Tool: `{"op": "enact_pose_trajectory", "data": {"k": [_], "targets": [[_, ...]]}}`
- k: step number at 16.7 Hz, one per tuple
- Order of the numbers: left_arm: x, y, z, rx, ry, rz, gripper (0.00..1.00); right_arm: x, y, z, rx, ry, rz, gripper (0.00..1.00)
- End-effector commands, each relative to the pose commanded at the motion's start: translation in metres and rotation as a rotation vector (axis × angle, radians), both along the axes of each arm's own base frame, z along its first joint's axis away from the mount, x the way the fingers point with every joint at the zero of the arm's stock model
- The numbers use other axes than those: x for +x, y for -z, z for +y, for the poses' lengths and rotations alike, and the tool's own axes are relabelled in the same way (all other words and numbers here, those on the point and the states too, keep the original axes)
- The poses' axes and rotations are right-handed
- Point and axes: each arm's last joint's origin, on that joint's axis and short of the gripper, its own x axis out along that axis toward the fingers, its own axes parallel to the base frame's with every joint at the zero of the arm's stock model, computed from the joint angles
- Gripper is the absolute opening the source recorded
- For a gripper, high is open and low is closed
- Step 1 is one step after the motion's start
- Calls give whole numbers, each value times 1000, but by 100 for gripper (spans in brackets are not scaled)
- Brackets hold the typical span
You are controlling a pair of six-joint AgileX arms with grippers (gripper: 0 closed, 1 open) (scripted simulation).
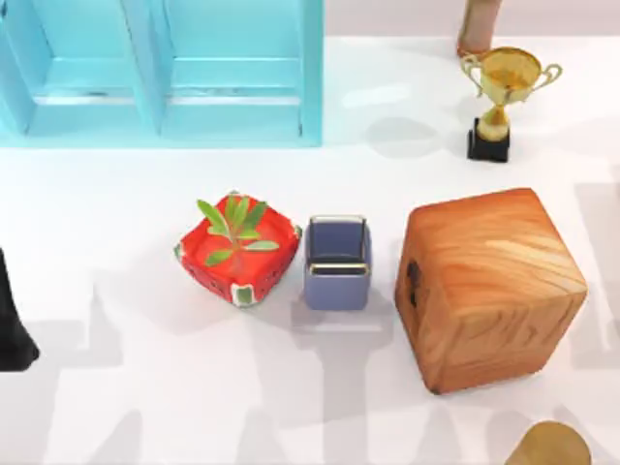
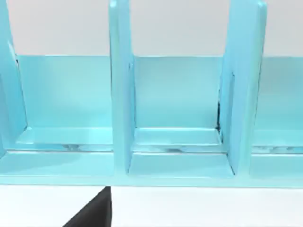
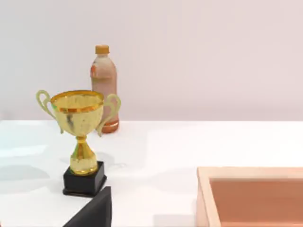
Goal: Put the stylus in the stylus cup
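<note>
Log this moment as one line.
stylus cup: upright between plant pot and wooden block | left arm: at table's left edge

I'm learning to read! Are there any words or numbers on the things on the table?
None can be read.
Bottle: its label is too blurred to read.
Trophy, stylus cup, wooden block, watermelon pot, blue shelf: no writing.

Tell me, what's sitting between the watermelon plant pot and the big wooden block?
The stylus cup sits between the watermelon pot and the wooden block, seen in the top view.
</note>
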Motion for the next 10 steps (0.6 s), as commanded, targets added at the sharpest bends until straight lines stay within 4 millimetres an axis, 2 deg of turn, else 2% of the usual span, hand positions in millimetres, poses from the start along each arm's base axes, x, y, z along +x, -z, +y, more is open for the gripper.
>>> {"op": "enact_pose_trajectory", "data": {"k": [5, 10], "targets": [[1, -7, 4, -25, -24, 56, 100, 0, 0, 0, 0, 0, 0, 100], [18, -36, 22, -162, -104, 306, 100, 0, 0, 0, 0, 0, 0, 100]]}}
